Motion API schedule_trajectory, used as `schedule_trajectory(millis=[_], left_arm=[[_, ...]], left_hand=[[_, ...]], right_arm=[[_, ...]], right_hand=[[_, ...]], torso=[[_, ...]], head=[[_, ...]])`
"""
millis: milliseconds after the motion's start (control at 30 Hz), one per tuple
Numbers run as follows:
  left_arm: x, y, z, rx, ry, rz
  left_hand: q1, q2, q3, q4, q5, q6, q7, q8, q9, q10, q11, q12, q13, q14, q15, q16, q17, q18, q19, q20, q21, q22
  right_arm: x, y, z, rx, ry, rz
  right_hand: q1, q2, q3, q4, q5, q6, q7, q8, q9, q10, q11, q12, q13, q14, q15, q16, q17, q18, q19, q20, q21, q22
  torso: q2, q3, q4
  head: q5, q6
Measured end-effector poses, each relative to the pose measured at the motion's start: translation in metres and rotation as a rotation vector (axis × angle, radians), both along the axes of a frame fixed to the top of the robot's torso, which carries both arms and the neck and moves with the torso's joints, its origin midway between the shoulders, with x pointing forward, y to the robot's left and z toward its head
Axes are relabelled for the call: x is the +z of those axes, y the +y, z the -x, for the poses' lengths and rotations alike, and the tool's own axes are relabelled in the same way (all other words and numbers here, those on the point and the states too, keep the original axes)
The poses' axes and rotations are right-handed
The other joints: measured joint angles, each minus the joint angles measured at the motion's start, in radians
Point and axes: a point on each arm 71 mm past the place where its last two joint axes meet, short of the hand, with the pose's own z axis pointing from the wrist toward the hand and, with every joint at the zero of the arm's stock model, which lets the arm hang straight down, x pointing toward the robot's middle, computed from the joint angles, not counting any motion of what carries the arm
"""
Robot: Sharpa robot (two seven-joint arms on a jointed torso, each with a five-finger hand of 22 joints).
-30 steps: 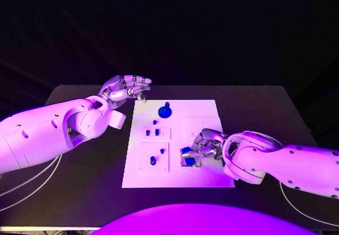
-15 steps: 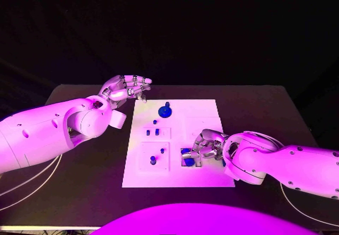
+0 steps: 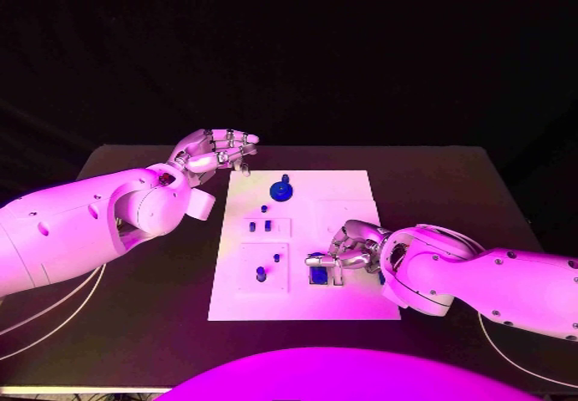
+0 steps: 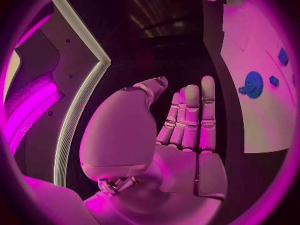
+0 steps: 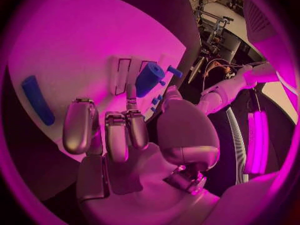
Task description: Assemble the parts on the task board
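From the head camera I see the board (image 3: 349, 188) lying in the middle of the table (image 3: 458, 180). My right hand (image 3: 343, 253) sits over the board's right edge, toward its near end, fingers curled above a blue part (image 3: 318, 270) on the board, holding nothing. A round blue disc (image 3: 281, 191) lies near the board's far edge, with a small peg (image 3: 264, 208) just nearer. Two recessed panels sit along the board's left side: the far one (image 3: 267, 227) holds two small pegs, the near one (image 3: 261, 268) two more. My left hand (image 3: 217, 150) hovers off the board's far left corner, fingers loosely curled, holding nothing.

On the left wrist camera, my left hand (image 4: 187, 130) shows fingers straight and close together, empty, the disc (image 4: 253, 84) on the board (image 4: 262, 120) beyond it.

On the right wrist camera, my right hand (image 5: 119, 135) has a blue cylinder (image 5: 149, 78) beyond its fingertips; a long blue bar (image 5: 37, 100) lies apart on the board (image 5: 81, 40).

I can read no writing anywhere.
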Motion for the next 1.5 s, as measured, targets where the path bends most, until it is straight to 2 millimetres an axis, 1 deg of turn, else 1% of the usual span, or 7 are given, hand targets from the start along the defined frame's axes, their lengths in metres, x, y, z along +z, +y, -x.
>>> schedule_trajectory(millis=[133,267,633,933,1267,1333,1500], left_arm=[[0.000,0.000,0.000,0.000,0.000,0.000],[0.000,0.000,0.000,0.001,0.001,-0.001],[0.000,0.001,0.000,0.001,0.001,-0.001],[0.000,0.001,0.000,0.002,0.002,-0.002],[0.000,0.001,0.000,0.001,0.002,-0.002],[0.000,0.001,0.000,0.001,0.003,-0.002],[0.000,0.001,0.000,0.001,0.003,-0.002]], left_hand=[[0.000,0.000,0.000,0.000,0.000,0.000,0.000,0.000,-0.001,-0.002,0.002,0.000,0.000,-0.002,0.001,0.000,0.000,0.000,0.000,0.000,0.000,0.000],[0.000,0.000,0.000,0.000,0.000,0.000,0.000,0.000,-0.001,-0.002,0.002,0.000,-0.001,-0.001,0.001,0.000,0.000,0.000,0.000,0.000,0.000,0.000],[0.000,0.000,0.000,0.000,0.000,0.000,0.000,0.000,-0.001,-0.002,0.002,0.000,-0.001,-0.001,0.001,0.000,0.000,0.000,0.000,0.000,0.000,0.000],[0.000,0.000,0.003,0.003,0.000,0.000,0.000,0.006,0.000,-0.005,-0.002,0.000,-0.001,-0.001,0.001,0.000,0.000,0.000,0.000,0.000,0.000,-0.001],[0.000,0.000,0.003,0.003,0.000,0.000,0.000,0.006,0.000,-0.005,-0.002,0.000,-0.001,-0.001,0.001,0.000,0.000,0.000,0.000,0.000,0.000,-0.001],[0.000,0.000,0.003,0.003,0.000,0.000,0.000,0.006,0.000,-0.005,-0.002,0.000,-0.001,-0.001,0.001,0.000,0.000,0.000,0.000,0.000,0.000,-0.001],[0.000,0.000,0.003,0.003,0.000,0.000,0.000,0.006,0.000,-0.005,-0.002,0.000,-0.001,-0.001,0.001,0.000,0.000,0.000,0.000,0.000,0.000,-0.001]], right_arm=[[0.001,-0.002,0.001,-0.005,-0.004,-0.006],[0.003,-0.005,0.003,-0.005,-0.005,-0.014],[0.009,-0.011,0.014,0.009,0.024,-0.057],[0.008,-0.013,0.017,0.036,0.057,-0.067],[0.007,-0.009,0.016,0.055,0.062,-0.063],[0.007,-0.007,0.015,0.057,0.059,-0.061],[0.006,-0.007,0.012,0.052,0.047,-0.052]], right_hand=[[-0.004,0.006,0.020,-0.003,0.000,-0.004,-0.004,0.000,0.001,0.000,0.000,0.000,0.000,0.000,0.000,0.000,0.000,0.000,0.000,0.000,0.000,0.000],[0.050,0.051,0.032,-0.007,0.000,-0.007,0.000,0.000,0.001,0.000,0.000,-0.005,0.000,0.000,0.000,0.000,0.000,0.000,0.000,0.000,0.000,0.000],[0.147,0.069,0.028,-0.011,0.000,-0.014,-0.001,0.004,0.006,0.000,0.000,-0.005,0.000,0.000,0.000,0.000,0.000,0.000,0.000,0.000,0.000,0.000],[0.273,0.069,0.012,-0.021,0.000,-0.011,-0.004,0.034,0.045,-0.004,-0.004,-0.005,0.000,0.004,-0.004,0.000,0.000,0.000,0.000,-0.008,0.006,0.000],[0.314,0.088,0.013,-0.021,0.000,-0.014,-0.008,0.043,0.061,0.000,-0.007,-0.005,0.001,0.004,-0.004,0.000,0.000,0.000,0.000,-0.008,0.006,0.000],[0.343,0.092,0.027,-0.028,0.000,-0.018,-0.011,0.043,0.065,0.000,-0.007,-0.005,0.004,0.004,-0.004,0.000,0.001,0.000,0.000,-0.008,0.006,0.000],[0.349,0.097,0.039,-0.019,0.000,-0.018,-0.011,0.043,0.069,0.000,-0.007,-0.003,0.004,0.004,-0.004,0.000,0.001,0.000,0.000,-0.008,0.006,-0.001]], torso=[[0.000,-0.0001,0.0006],[0.000,0.0004,0.0006],[0.000,0.0004,-0.0002],[0.000,0.0004,0.0001],[0.000,-0.0001,0.0011],[0.000,-0.0001,0.0012],[0.001,0.0000,0.0012]], head=[[-0.001,0.001],[0.000,0.001],[0.002,0.001],[0.002,-0.001],[0.002,-0.001],[0.002,-0.002],[0.003,-0.003]])
